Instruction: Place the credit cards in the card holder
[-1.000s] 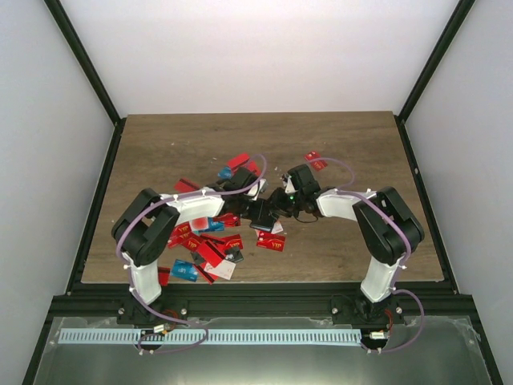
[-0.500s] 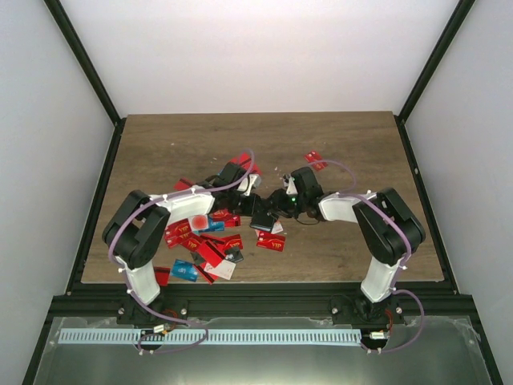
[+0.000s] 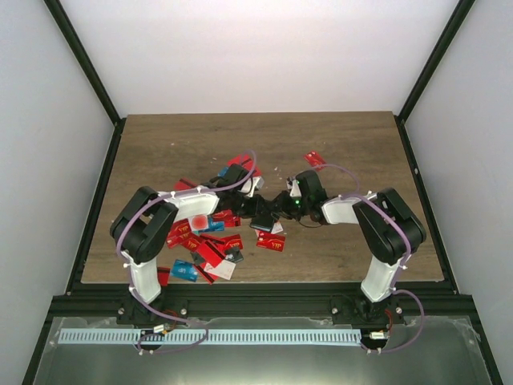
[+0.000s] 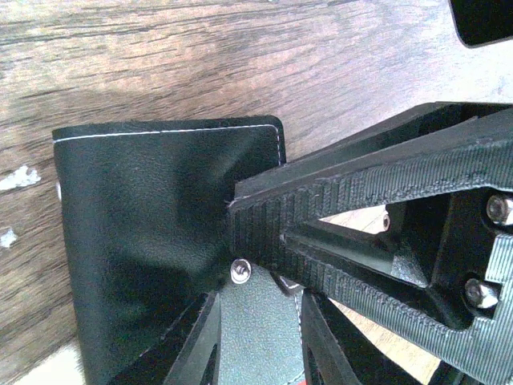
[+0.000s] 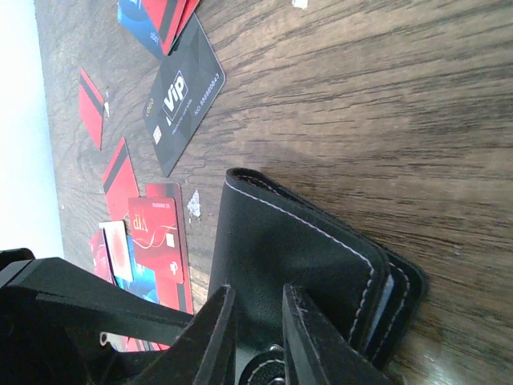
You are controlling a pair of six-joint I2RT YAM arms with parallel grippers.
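Observation:
The black card holder [image 3: 260, 216] lies at the table's middle, between both grippers. In the left wrist view its black cover [image 4: 152, 241] is dented where a finger [image 4: 264, 233] of my right gripper presses on it. My left gripper [image 4: 258, 295] stands part open, with the holder's greyish-blue inside showing between its jaws. In the right wrist view my right gripper [image 5: 258, 293] has its jaws close together on the near edge of the card holder [image 5: 296, 249]. Several credit cards [image 3: 200, 237], mostly red, lie scattered left of the holder, and a red one [image 5: 156, 228] lies just beside it.
A thin dark grey VIP card [image 5: 184, 96] lies on the wood beyond the holder. A single red card [image 3: 314, 160] lies apart at the back right. The left arm's forearm [image 3: 192, 204] reaches over the card pile. Black frame rails [image 3: 256, 281] border the table.
My left wrist has barely moved and stays at the holder. The right wrist has shifted slightly right and nearer. The card holder stays in place.

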